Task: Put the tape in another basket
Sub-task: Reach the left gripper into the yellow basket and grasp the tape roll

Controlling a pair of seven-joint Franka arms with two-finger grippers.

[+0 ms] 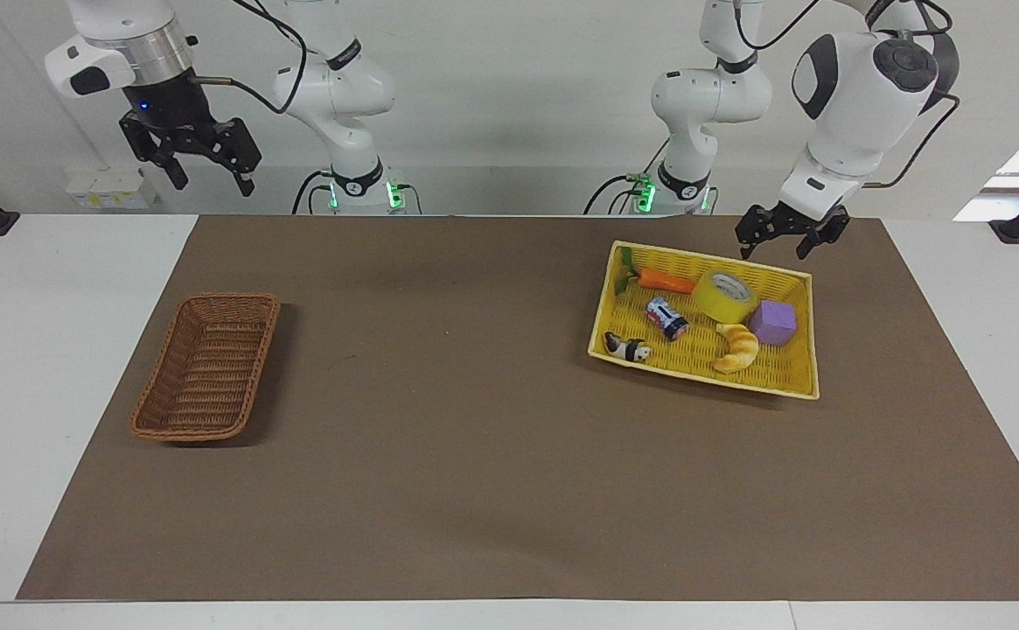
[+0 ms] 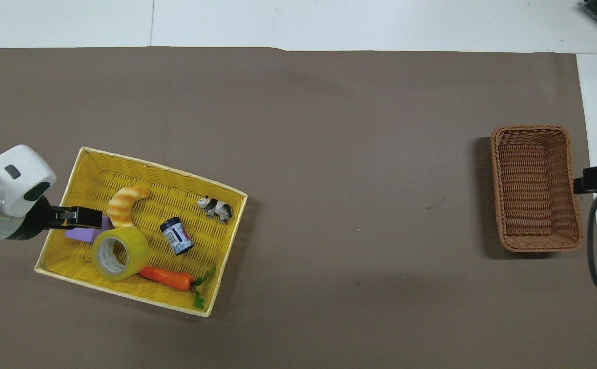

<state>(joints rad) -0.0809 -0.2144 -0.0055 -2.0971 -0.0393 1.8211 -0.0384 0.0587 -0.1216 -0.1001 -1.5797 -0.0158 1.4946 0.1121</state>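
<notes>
Left gripper (image 1: 778, 244), jaws apart and empty, hangs over the yellow tray (image 1: 703, 367) edge nearest the robots. Inside that tray the tape (image 1: 724, 296) touches the carrot (image 1: 666, 281) and sits near the purple block (image 1: 773, 322); a careless descent could pinch either neighbour. Right gripper (image 1: 203, 168) waits open, well apart from the tray.

Yellow tape (image 1: 724, 297) with pale core; dark brown woven basket (image 1: 208, 366); purple cube (image 1: 773, 322); brown mat (image 1: 492, 455)

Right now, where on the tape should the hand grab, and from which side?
Probably from above, one finger in the tape's open core, one outside its wall on the side farther from the robots. It lies tilted, hole upward, the carrot crowding its nearer side.
</notes>
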